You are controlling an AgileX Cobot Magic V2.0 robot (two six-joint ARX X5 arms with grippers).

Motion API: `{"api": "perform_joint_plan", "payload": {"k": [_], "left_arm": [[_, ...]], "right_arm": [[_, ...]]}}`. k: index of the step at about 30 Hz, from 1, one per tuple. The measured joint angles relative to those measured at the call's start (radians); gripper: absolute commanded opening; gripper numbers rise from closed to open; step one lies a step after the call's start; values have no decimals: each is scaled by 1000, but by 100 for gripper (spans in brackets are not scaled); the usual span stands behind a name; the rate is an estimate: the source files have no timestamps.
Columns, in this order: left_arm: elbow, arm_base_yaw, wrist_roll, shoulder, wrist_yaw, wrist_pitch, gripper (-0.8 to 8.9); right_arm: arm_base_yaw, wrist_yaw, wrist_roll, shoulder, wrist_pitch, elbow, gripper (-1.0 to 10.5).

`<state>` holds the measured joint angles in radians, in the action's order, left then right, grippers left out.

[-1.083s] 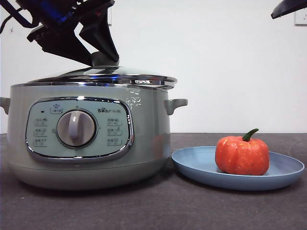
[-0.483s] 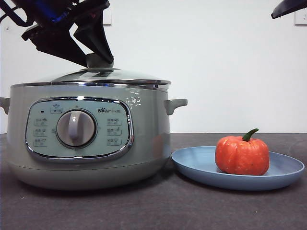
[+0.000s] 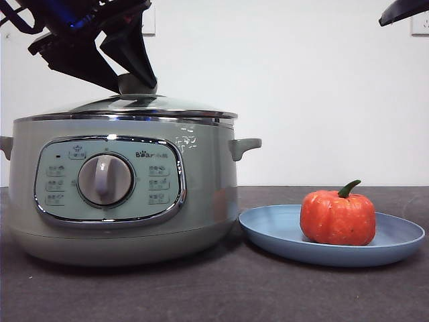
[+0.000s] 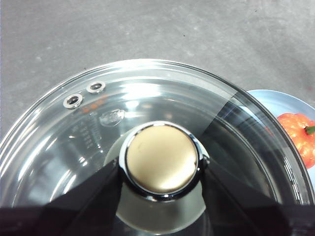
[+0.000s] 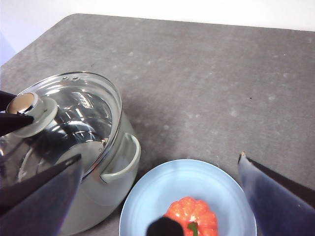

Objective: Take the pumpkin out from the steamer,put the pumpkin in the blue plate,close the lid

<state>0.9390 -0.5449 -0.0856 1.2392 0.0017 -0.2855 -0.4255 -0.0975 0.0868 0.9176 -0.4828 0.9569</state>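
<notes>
The glass lid lies level on the sage-green steamer. My left gripper comes down from the upper left and is shut on the lid's knob, one jaw on each side. The orange pumpkin sits upright in the blue plate to the right of the steamer. My right gripper is open and empty high above the plate; the pumpkin shows below between its jaws. In the front view it is only a dark tip at the top right corner.
The steamer's side handle reaches toward the plate, and the plate's rim lies close to the steamer's base. Dark grey tabletop runs in front of both. A white wall stands behind.
The lid was tilted with its right edge raised off the steamer; it has come down and now lies flat on the rim. My left gripper has stayed at about the same height. Pumpkin and plate unmoved.
</notes>
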Motion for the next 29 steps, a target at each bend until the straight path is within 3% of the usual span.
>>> {"api": "perform_joint_plan", "payload": {"k": [29], "left_arm": [[26, 0, 40, -7, 0, -90, 0]], "right_arm": [[0, 0, 0, 0, 0, 0, 563]]}}
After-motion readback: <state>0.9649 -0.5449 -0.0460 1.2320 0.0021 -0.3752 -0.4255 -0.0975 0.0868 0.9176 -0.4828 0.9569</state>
